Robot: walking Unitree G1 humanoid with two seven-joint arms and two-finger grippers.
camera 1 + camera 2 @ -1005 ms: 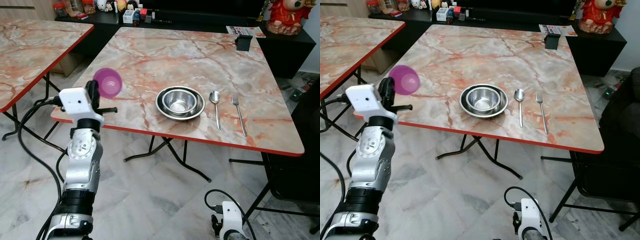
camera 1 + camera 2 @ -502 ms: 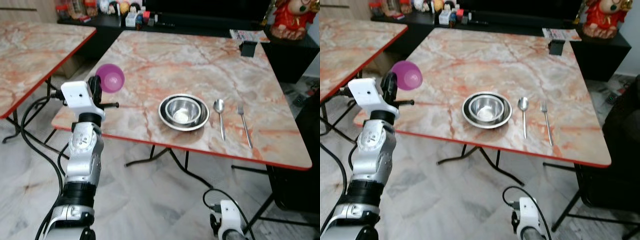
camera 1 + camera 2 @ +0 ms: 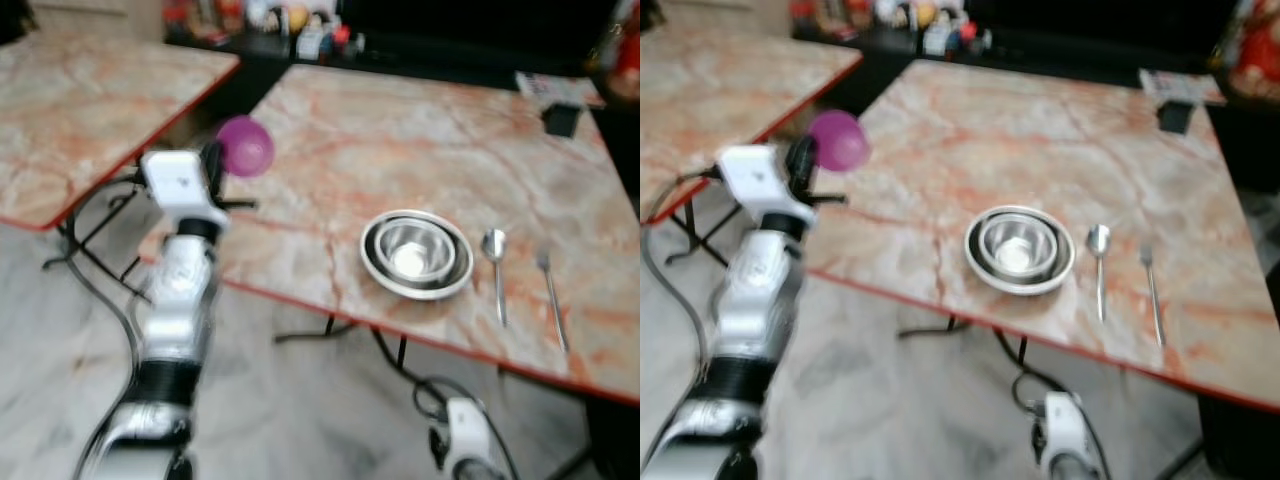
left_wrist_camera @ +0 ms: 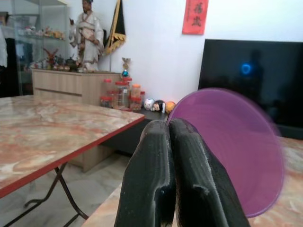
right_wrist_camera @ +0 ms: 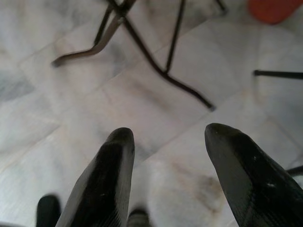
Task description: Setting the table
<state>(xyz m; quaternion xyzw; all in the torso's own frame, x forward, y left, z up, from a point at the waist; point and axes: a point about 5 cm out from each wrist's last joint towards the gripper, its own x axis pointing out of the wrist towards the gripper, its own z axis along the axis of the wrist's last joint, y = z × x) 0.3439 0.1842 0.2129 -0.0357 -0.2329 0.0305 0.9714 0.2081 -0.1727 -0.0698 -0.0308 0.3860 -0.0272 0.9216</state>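
Since half a second ago the whole scene has slid rightward and gone blurry, so the camera has moved, not the tableware. The purple cup (image 3: 245, 146) is pinched by the left gripper (image 4: 169, 137), fingers pressed together on its rim, raised at the near left edge of the marble table (image 3: 330, 160). Further right, a steel bowl (image 3: 416, 252) is set on the table, with a spoon (image 3: 495, 262) and fork (image 3: 550, 297) beside it. The right gripper (image 5: 168, 156) is hung low over the floor tiles (image 5: 57, 71), fingers spread.
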